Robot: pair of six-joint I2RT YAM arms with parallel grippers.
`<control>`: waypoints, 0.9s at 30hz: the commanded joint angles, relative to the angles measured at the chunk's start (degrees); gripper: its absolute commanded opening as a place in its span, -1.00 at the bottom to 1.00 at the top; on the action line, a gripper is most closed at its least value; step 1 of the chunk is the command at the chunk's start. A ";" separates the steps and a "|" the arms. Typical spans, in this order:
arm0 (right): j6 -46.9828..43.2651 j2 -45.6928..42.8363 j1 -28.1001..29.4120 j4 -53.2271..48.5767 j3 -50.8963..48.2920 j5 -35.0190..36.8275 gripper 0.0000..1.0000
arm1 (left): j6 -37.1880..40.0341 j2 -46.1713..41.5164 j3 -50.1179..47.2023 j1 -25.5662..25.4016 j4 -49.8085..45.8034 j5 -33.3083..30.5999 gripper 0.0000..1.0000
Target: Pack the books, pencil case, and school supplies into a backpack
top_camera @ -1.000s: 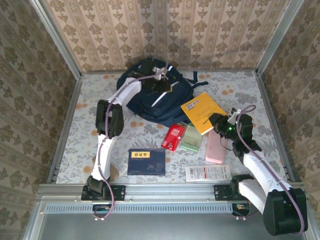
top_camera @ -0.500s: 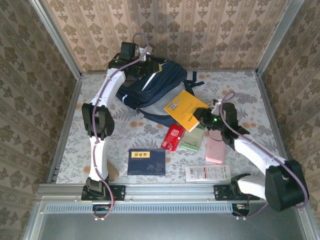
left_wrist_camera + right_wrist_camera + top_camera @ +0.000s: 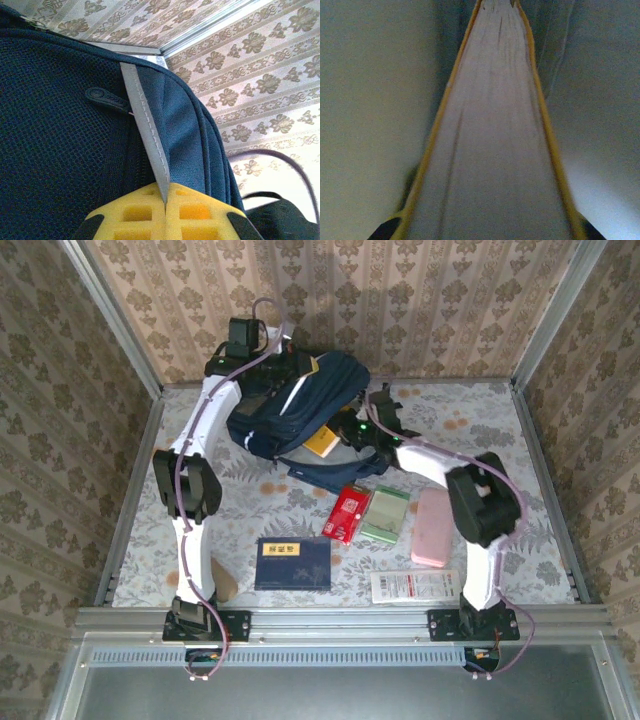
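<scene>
The navy backpack stands tilted at the back of the table. My left gripper holds its top edge up, and in the left wrist view the yellow fingers are shut on a grey strip of the backpack. My right gripper is shut on the yellow-orange book, which sticks partly into the backpack's mouth. In the right wrist view the book's page edge runs forward from my right gripper into the dim interior. The larger dark blue book lies flat near the front.
A red packet, a pale green packet and a pink pencil case lie side by side in front of the backpack. A long white packet lies by the front rail. Patterned walls close in the back and sides.
My right arm swung left and carried the yellow-orange book from the table's right into the backpack's mouth. My left gripper lifted the backpack's top edge up and back.
</scene>
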 commanded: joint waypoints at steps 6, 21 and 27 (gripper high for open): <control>0.00 21.61 6.49 -12.51 34.37 11.34 -0.06 | -5.17 -6.03 -1.09 0.55 10.60 4.44 -1.00; -21.88 1.51 6.71 -9.76 18.29 2.56 0.76 | 2.48 -6.61 -3.21 5.47 2.10 -7.45 -1.00; -21.23 -14.40 6.14 -8.67 -3.34 8.22 0.71 | 2.43 -5.20 -5.91 4.85 2.80 -10.09 -1.00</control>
